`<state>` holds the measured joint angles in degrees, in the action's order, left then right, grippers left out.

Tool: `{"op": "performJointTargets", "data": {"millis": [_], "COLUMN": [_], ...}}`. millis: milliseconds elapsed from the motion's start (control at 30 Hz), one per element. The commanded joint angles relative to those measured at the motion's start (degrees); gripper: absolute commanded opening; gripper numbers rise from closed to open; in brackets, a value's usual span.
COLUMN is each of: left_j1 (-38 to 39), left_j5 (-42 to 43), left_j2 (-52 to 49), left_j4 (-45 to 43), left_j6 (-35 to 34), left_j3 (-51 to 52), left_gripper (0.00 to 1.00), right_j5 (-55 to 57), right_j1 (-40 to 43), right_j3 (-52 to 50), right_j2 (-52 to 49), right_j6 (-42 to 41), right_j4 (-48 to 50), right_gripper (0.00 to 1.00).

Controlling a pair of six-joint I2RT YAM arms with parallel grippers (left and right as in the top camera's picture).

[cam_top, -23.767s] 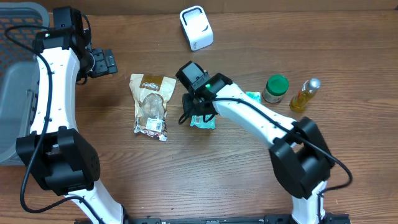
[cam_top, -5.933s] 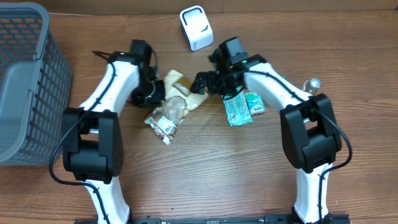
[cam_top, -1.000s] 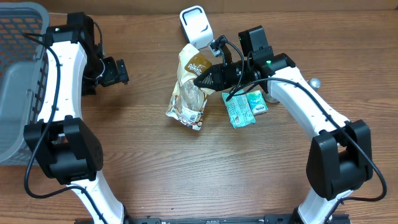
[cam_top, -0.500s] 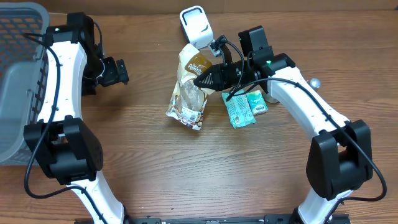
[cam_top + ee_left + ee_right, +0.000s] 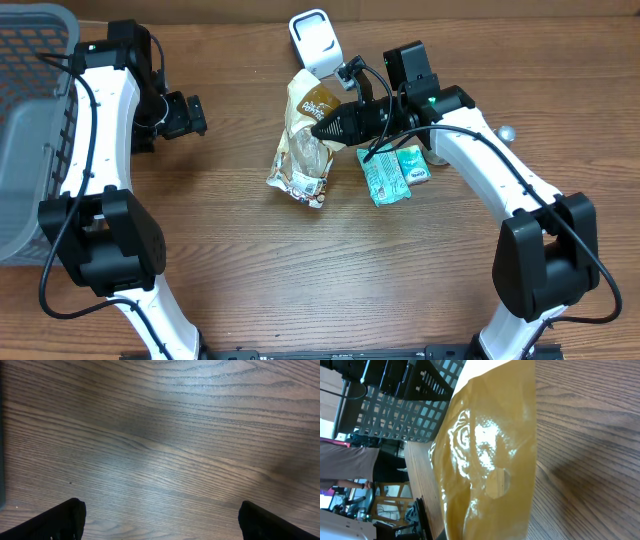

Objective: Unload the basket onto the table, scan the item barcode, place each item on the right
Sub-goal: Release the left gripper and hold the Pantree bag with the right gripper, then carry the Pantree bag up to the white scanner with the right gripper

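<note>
"Where's the snack bag (image 5: pixel 300 165)?"
"By the white scanner (image 5: pixel 316 42), near the far edge of the table (image 5: pixel 450 40). The right gripper (image 5: pixel 320 128) pinches it. The left gripper (image 5: pixel 195 115) gapes, empty."
"Next?"
"I think: turn its barcode to the scanner."

Overhead view: the basket (image 5: pixel 25 150) is cut off by the left edge. The right arm covers the bottle (image 5: pixel 507 131) except its cap, and part of the green packets (image 5: pixel 385 180). Print on the snack bag (image 5: pixel 305 140) is too small to read.

Right wrist view: the snack bag fills the middle of the frame and is cut off at top and bottom. The background is fairly sharp.

Left wrist view: the left gripper (image 5: pixel 160 527) shows only two dark fingertips (image 5: pixel 55 522), cut off by the bottom edge.
</note>
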<state>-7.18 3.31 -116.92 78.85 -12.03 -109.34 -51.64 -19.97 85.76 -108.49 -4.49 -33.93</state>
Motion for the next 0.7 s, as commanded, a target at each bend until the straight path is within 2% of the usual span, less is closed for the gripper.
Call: {"op": "performJointTargets", "data": {"millis": [0,200,333,600,667], "left_j1": [0.07,0.07,0.07,0.07,0.07], "left_j5": [-0.76,-0.76,-0.76,-0.76,-0.76], "left_j2": [-0.04,-0.04,-0.04,-0.04,-0.04], "left_j4": [-0.04,-0.04,-0.04,-0.04,-0.04], "left_j6": [-0.83,-0.83,-0.83,-0.83,-0.83], "left_j3": [-0.46,-0.46,-0.46,-0.46,-0.46], "left_gripper": [1.0,1.0,1.0,1.0,1.0], "right_j5": [-1.38,-2.4,-2.34,3.23,8.5], "right_j1": [-0.04,-0.22,-0.26,-0.26,-0.33], "right_j3": [0.57,1.38,4.48,15.37,19.82], "right_j2": [1.05,1.14,1.14,1.14,1.14], "right_j6": [0.24,-0.46,-5.27,-7.56,-7.45], "right_j4": [0.61,4.92,7.89,9.03,9.44], "right_gripper": [0.04,0.04,0.04,0.03,0.03]}}
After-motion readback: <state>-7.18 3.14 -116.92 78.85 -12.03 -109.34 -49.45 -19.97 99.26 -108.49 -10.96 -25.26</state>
